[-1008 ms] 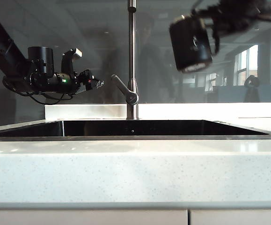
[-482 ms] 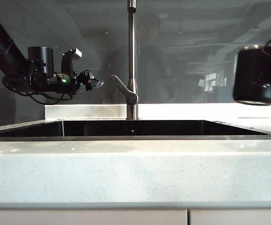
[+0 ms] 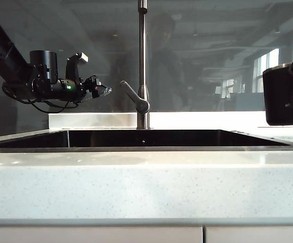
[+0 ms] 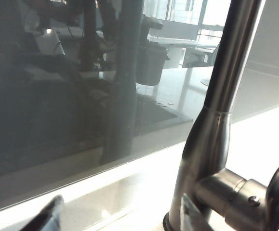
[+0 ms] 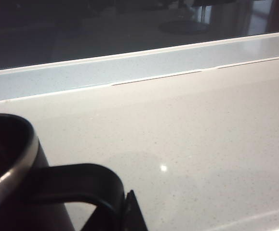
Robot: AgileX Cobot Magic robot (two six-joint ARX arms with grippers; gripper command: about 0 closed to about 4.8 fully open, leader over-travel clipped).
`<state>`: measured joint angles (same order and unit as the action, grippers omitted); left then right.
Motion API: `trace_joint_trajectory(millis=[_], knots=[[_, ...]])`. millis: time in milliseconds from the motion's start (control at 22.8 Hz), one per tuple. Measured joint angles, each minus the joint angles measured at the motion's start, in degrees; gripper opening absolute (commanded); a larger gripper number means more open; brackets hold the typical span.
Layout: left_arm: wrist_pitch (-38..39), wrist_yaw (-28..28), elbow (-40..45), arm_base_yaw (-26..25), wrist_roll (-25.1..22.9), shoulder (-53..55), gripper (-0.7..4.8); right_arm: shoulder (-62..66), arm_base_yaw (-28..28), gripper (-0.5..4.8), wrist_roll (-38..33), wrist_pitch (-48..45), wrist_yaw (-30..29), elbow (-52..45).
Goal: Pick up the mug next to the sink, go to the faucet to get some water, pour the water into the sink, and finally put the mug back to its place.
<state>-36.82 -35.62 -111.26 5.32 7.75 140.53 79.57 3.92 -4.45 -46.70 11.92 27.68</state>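
Since a second ago the mug (image 3: pixel 287 94) has swung from high and tilted near the faucet (image 3: pixel 143 63) to the far right edge of the exterior view, now upright over the tabletop (image 3: pixel 146 187) beside the sink (image 3: pixel 146 137); the left arm has not stirred.

Near: pale speckled stone tabletop, smooth, faintly glossy. Beyond it the sink, a wide dark rectangular basin with a thin steel rim.

Mug: matte black cylinder, silver metal rim up, long axis vertical, small pale marking on its side. In the right wrist view its curved black handle (image 5: pixel 81 185) is pinched in the right pincer (image 5: pixel 129 214), jaws pressed together.

Farther: slim brushed-steel faucet, straight vertical pipe, angled lever (image 3: pixel 132 96) low down. Left pincer (image 3: pixel 99 90) hovers beside that lever, jaws spread, gripping nothing.
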Motion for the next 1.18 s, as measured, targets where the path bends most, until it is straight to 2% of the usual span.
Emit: trace_joint_trajectory(millis=[307, 1184], knots=[[0.0, 0.0, 0.0, 0.0, 0.0, 0.0, 3.05, 3.6, -0.1, -0.01, 0.0, -1.4, 0.0, -0.1], [0.0, 0.0, 0.0, 0.1, 0.0, 0.0, 3.05, 3.7, -0.3, 0.0, -0.2, -1.3, -1.6, 0.0]])
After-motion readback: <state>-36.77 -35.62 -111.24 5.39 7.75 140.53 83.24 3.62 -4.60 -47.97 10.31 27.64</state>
